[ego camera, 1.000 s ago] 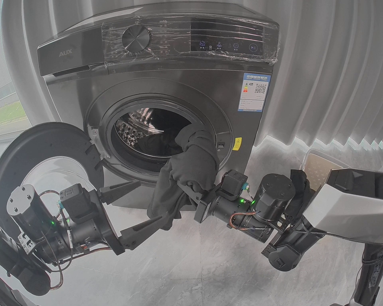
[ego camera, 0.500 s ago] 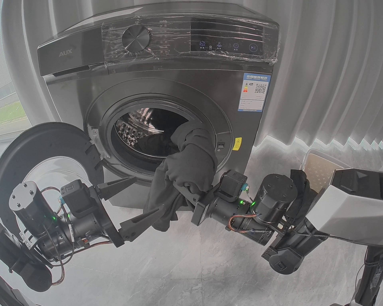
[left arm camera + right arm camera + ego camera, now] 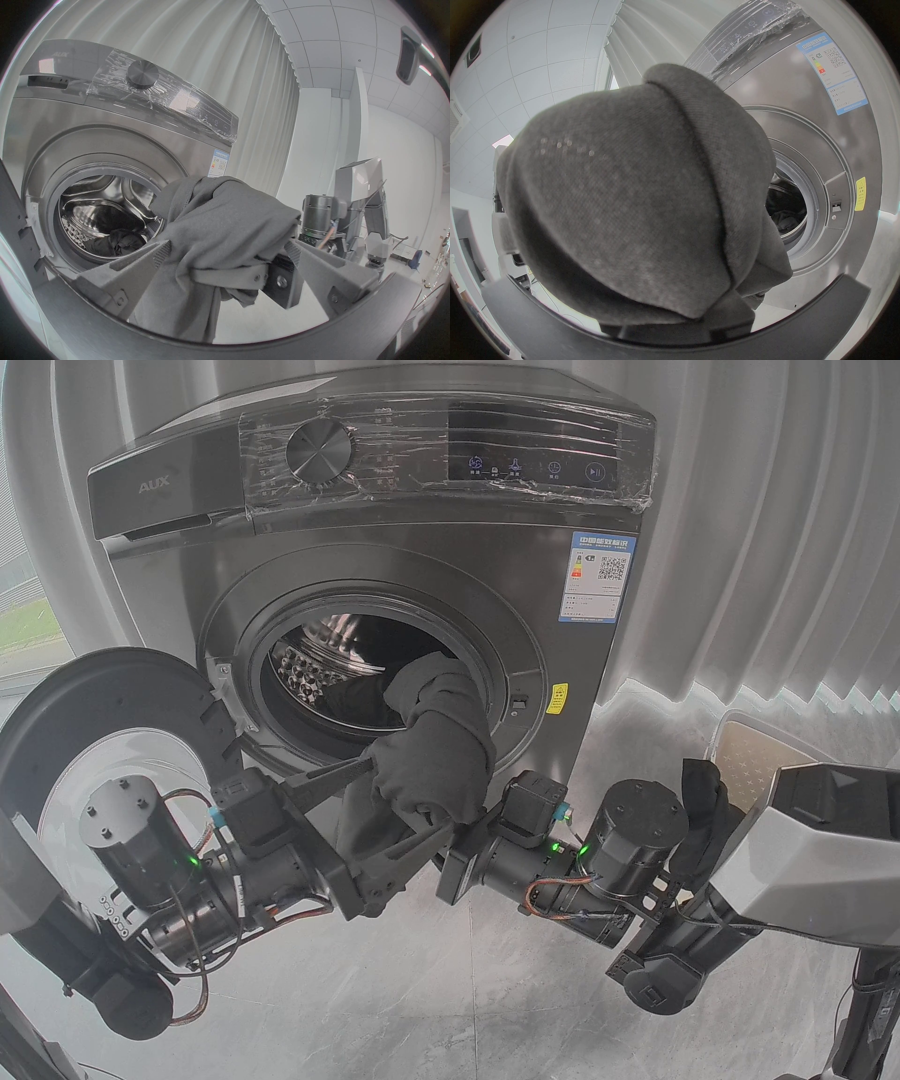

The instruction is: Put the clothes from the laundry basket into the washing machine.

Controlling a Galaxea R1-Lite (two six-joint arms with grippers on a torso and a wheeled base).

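Backdrop: pale pleated curtain (image 3: 750, 547), grey marbled floor (image 3: 469, 997).
Head view, washing machine (image 3: 375, 557): door (image 3: 84, 707) swung open at 9 o'clock of the drum opening (image 3: 319, 660).
Dark grey garment (image 3: 431, 754): held up in front of the opening's lower right, still outside the drum.
Right gripper (image 3: 448, 826): clamped on the garment's bunched part.
Left gripper (image 3: 375, 815): fingers apart, either side of the hanging cloth.
Left wrist view: dark clothes (image 3: 112, 241) lie inside the washing machine.
Right wrist view: garment heaped over the gripper.
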